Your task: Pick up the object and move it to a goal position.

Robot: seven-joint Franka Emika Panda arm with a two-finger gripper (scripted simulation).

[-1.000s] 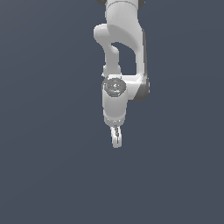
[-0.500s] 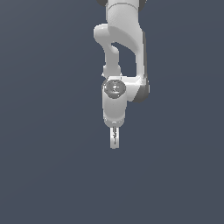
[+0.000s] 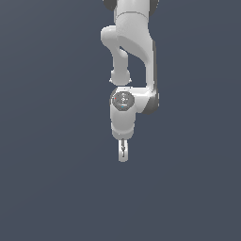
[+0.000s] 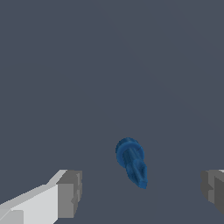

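The object (image 4: 130, 159) is a small dark blue peg-like piece with a rounded head and a narrower, tapering shaft, lying on the flat grey floor in the wrist view. It sits between my two grey finger pads (image 4: 69, 194), nearer the middle of the gap and touching neither. My gripper (image 4: 141, 192) is open wide, with nothing held. In the exterior view the white arm hangs down from the top and the gripper (image 3: 123, 153) shows edge-on as a narrow white tip. The object is hidden there.
Only a plain dark grey floor (image 3: 52, 179) surrounds the arm in both views. No other objects, containers or edges show.
The hand has turned slightly, so the fingers that looked tilted now stand edge-on, and the tip has shifted a little to the exterior view's left.
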